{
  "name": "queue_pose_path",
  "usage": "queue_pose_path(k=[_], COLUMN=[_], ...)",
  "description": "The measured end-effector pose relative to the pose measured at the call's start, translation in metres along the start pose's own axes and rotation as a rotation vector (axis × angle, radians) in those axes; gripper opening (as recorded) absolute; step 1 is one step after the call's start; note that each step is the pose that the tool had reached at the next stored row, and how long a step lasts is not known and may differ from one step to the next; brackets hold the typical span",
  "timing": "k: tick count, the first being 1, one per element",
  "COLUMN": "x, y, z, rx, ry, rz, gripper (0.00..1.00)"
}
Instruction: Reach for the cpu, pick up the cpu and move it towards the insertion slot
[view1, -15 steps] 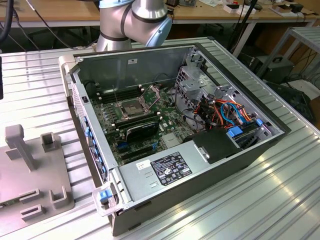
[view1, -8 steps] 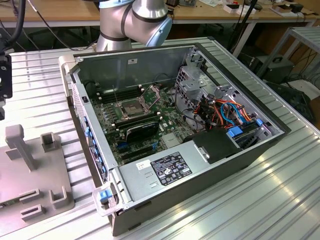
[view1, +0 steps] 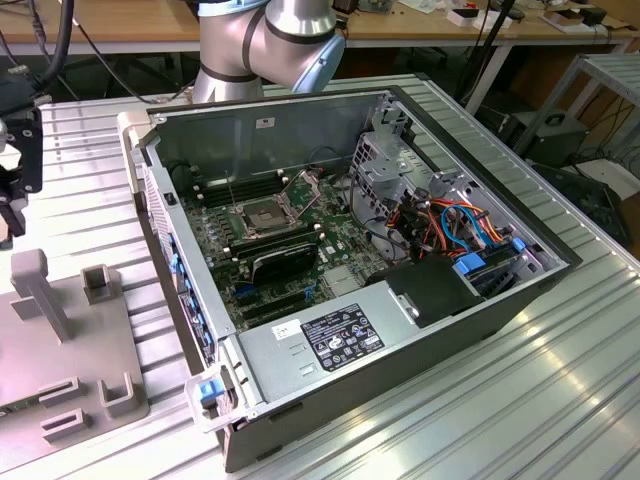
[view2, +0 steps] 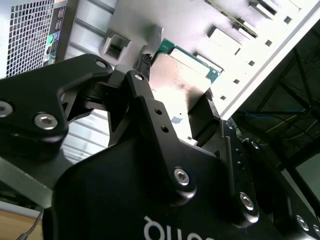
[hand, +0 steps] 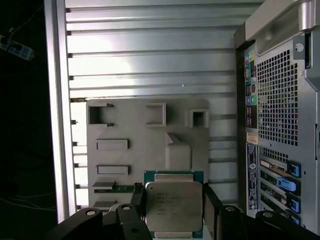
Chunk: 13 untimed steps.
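Note:
The cpu (hand: 174, 206) is a flat square chip with a silvery-grey top and a green rim. In both wrist views it sits between the black fingers of my gripper (hand: 174, 200), which is shut on its two sides. The cpu (view2: 182, 75) hangs above the grey fixture plate (hand: 145, 145), apart from it. In the exterior view my gripper (view1: 14, 170) shows as a black shape at the left edge, outside the computer case. The insertion slot (view1: 262, 218), a silvery frame with a dark centre, lies on the green motherboard inside the open case, well to the exterior view's right of the gripper.
The open computer case (view1: 330, 370) stands on a ribbed metal table (view1: 560, 400). Its rear wall with ports (hand: 275, 150) rises between the fixture plate (view1: 60, 340) and the motherboard. A black heatsink (view1: 285, 260), drive cage and coloured cables fill the case's other side.

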<state>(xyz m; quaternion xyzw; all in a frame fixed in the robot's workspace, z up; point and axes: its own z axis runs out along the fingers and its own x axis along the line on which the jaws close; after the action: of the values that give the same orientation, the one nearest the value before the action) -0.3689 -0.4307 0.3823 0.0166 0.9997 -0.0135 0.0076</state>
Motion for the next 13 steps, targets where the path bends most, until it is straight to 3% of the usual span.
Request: queue_pose_path(k=[6, 10, 13], x=[-0.0052, -0.0098, -0.0122], y=[0.0072, 0.0166, 0.027], z=[0.0, -0.0001, -0.0004], rx=[0.0, 0.0, 0.0012], ry=[-0.0001, 0.0, 0.0001], rz=[0.0, 0.001, 0.001], gripper=[0.55, 0.55, 0.55])
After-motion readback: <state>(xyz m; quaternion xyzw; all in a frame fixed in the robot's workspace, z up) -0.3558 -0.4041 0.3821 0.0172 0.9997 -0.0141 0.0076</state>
